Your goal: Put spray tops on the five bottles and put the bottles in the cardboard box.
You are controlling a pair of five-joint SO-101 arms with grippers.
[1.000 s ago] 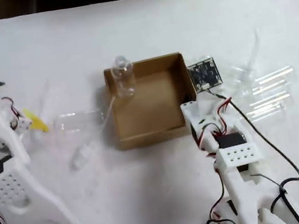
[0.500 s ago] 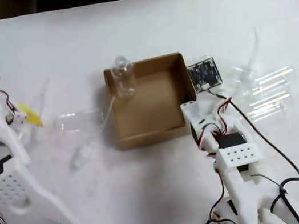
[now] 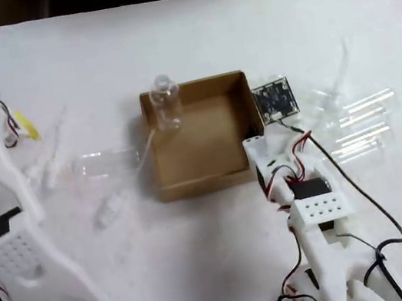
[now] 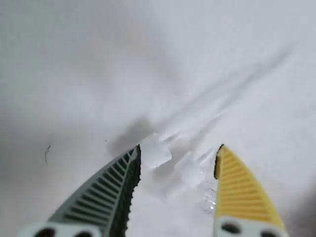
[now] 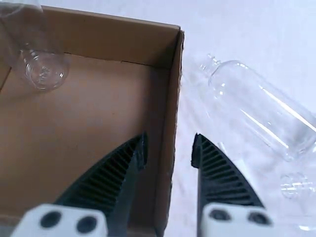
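While the left gripper (image 4: 177, 150) hangs wide open astride what seems a clear spray top (image 4: 190, 169), one bottle (image 3: 166, 103) stands in the box (image 3: 207, 185). The right gripper (image 5: 169, 140), partly open, straddles its wall. Picking the top is in hand; next, the left must close squarely on it.

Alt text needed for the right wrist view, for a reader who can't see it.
The right end effector hangs open astride one wall of the cardboard box, one finger inside and one outside. An uncapped bottle sits in a far corner of the box, and a second bottle lies on its side on the white table beside the box.
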